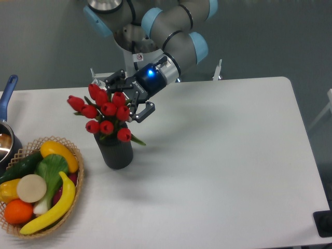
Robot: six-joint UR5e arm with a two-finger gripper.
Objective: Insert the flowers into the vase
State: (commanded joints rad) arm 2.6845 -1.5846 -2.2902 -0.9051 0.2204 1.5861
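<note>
A white table [218, 155] carries the dark vase [114, 152] near its left side, a woven basket [78, 182] of fruit at the left corner, and a pot [6, 142] at the left edge.
</note>
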